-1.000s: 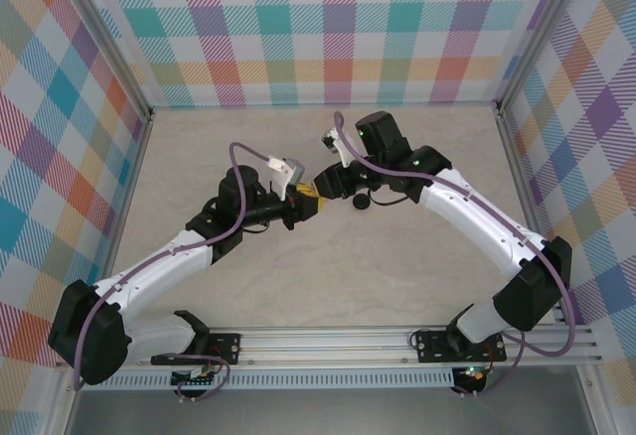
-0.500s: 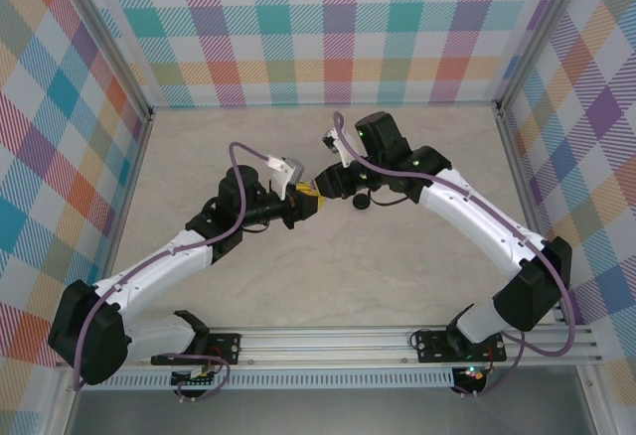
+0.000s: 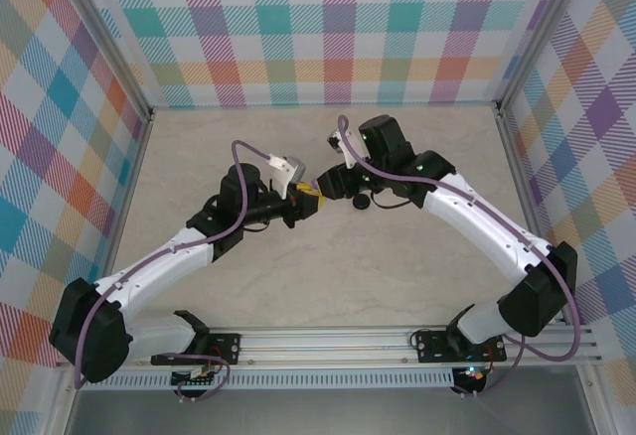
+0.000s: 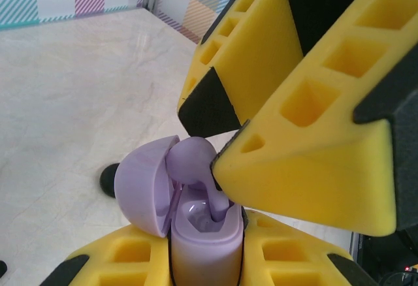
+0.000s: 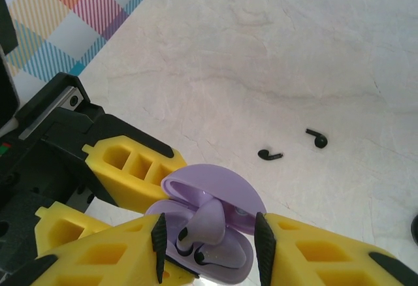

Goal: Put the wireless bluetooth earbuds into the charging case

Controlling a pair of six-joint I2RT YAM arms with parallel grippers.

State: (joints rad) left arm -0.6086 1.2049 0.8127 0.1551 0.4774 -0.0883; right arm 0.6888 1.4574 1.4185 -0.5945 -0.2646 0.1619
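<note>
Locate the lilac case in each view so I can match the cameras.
Top external: too small to make out; it would be where the left gripper meets the right gripper, mid-frame.
Left wrist: lilac case bottom centre, lid open to the left.
Right wrist: bottom centre, lid open toward the top.
Shared landmark: yellow fingers of the left gripper, clamped on the case; the right gripper is part open by a lilac earbud above it.
</note>
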